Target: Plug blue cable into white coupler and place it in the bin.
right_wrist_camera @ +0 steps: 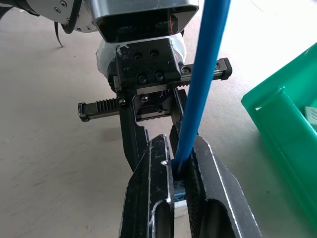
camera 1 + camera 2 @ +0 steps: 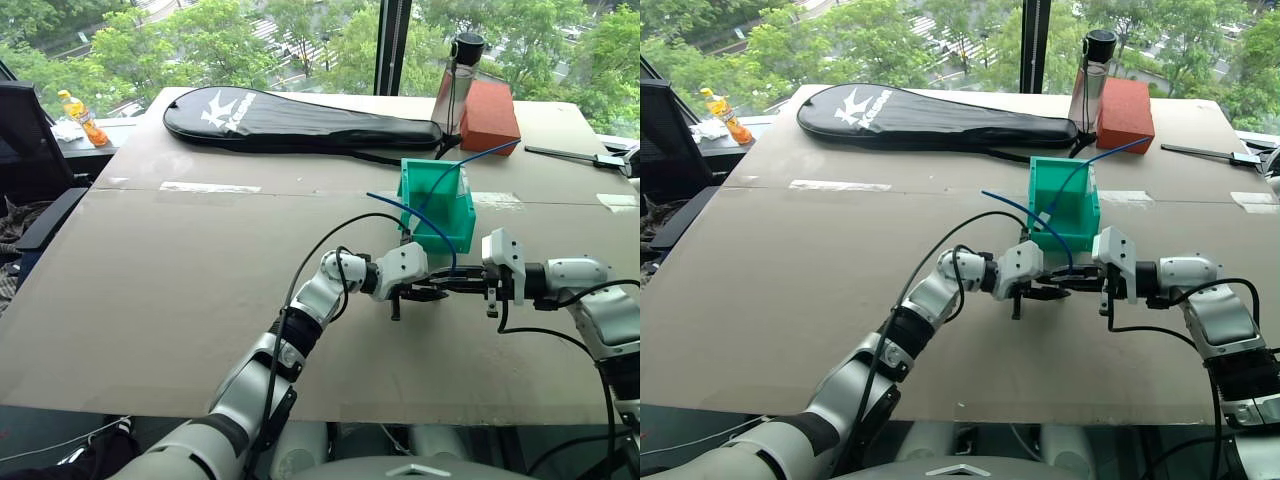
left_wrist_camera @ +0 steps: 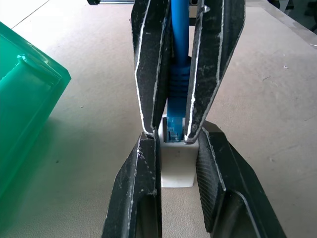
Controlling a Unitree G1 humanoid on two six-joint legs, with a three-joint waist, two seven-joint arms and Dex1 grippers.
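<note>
**Blue cable meeting white coupler, just in front of the bin**

Blue cable (image 3: 179,54) is being held by the right gripper (image 3: 171,131), whose two black fingers are closing tight around the ribbed boot just behind the clear plug. The left gripper (image 3: 176,163) is facing it tip to tip, its fingers pressing on the sides of the white coupler (image 3: 177,166) and holding it with the socket turned toward the plug. In the left wrist view the plug is sitting in the mouth of the socket; whether it is fully seated and latched cannot be told.

Both hands are hovering above the brown table (image 2: 180,300), pointing at each other along one line, which seems the reason for the pose: one hand is steadying the small block while the other is pushing the plug straight in. Gripping close behind the plug is probably keeping the limp cord from bending under the push.

From the grip, the cable is arching up and back toward the bin (image 2: 445,215), the teal box standing just beyond the grippers, so the drop should need only a short reach.
</note>
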